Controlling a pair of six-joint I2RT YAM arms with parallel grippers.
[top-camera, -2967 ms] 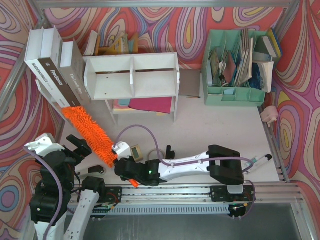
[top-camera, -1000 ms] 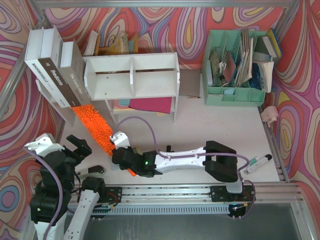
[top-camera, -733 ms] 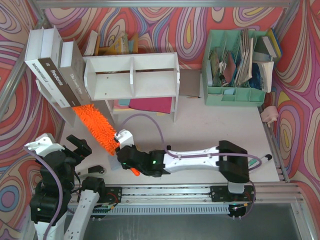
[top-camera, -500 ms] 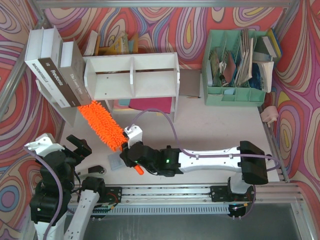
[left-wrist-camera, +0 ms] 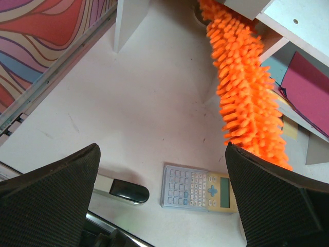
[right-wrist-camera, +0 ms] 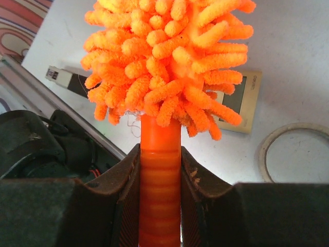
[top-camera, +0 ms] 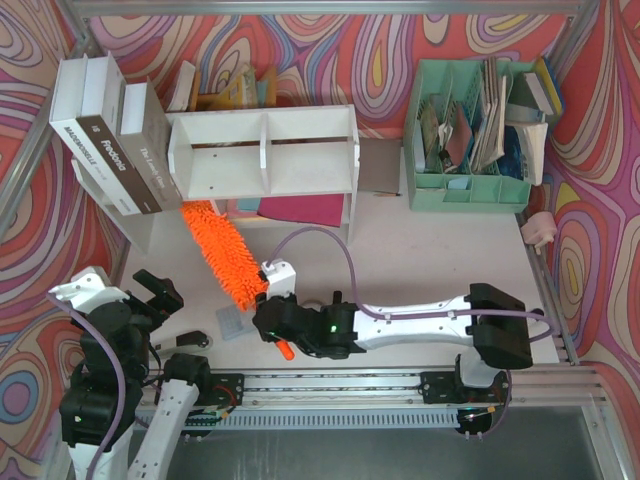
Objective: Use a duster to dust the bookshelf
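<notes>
The white bookshelf [top-camera: 265, 150] stands at the back left of the table; one of its legs [left-wrist-camera: 131, 20] shows in the left wrist view. The fluffy orange duster [top-camera: 225, 255] is held slanted in front of it, its tip up at the shelf's lower left corner. My right gripper [top-camera: 275, 325] is shut on the orange plastic handle [right-wrist-camera: 159, 190], with the fluffy head [right-wrist-camera: 164, 56] pointing away from it. My left gripper [top-camera: 152, 293] hovers open and empty at the near left. In the left wrist view its fingers [left-wrist-camera: 46, 195] frame the table, and the duster [left-wrist-camera: 247, 87] hangs at the right.
Big white and brown books [top-camera: 110, 140] lean left of the shelf. A mint-green organizer [top-camera: 470, 130] full of papers stands at the back right. A calculator [left-wrist-camera: 200, 188] and a black-capped stick [left-wrist-camera: 121, 189] lie near the left gripper. A tape ring [right-wrist-camera: 298, 154] lies by the duster.
My right arm has swung the duster to the right; its tip has come from under the leaning books to the shelf's lower left corner. The left arm has stayed still.
</notes>
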